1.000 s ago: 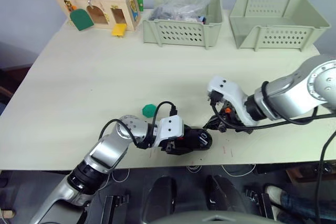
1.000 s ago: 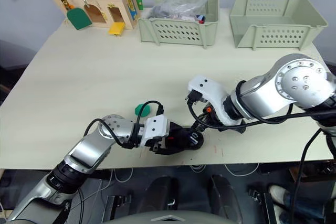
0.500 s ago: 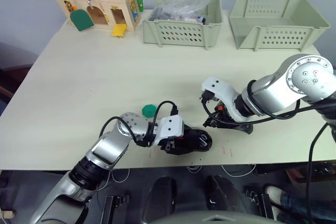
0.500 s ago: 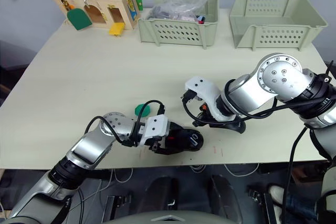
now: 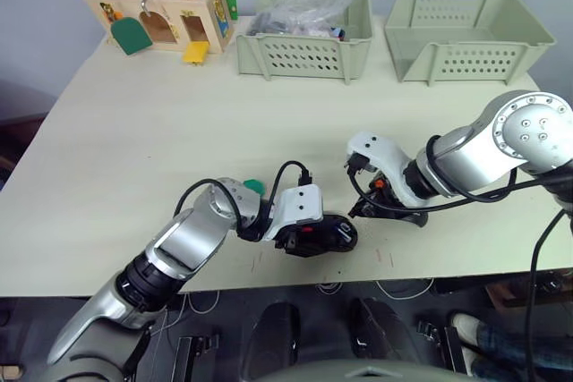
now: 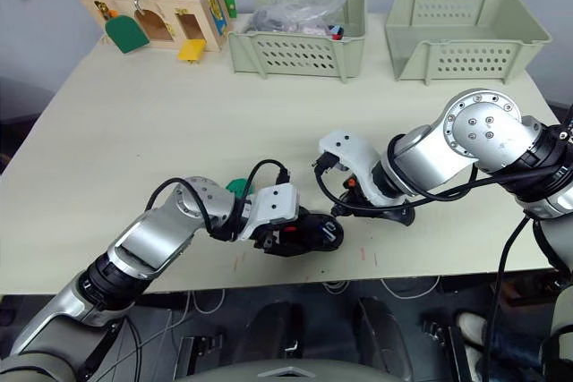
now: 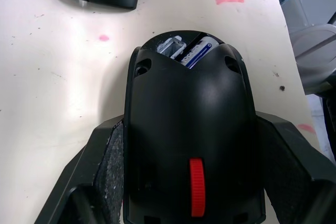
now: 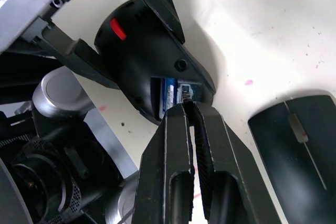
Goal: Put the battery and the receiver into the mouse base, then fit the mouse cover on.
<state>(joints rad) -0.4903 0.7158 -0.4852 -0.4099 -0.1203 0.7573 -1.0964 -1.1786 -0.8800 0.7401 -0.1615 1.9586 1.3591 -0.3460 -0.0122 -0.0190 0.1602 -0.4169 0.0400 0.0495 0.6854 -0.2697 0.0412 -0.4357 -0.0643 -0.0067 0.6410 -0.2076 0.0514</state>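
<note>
Mouse base: clamped in left gripper, battery seated. Right gripper, fingers together, has edged closer; cover not yet fitted.

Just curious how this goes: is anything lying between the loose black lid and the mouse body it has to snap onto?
Nothing on the table lies between them. The glossy black mouse cover sits beside the black mouse base, but the right tool points at the base's open compartment.

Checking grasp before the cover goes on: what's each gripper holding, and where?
Left gripper clamps the mouse base by its two sides; right gripper, shut, holds nothing visible.
</note>
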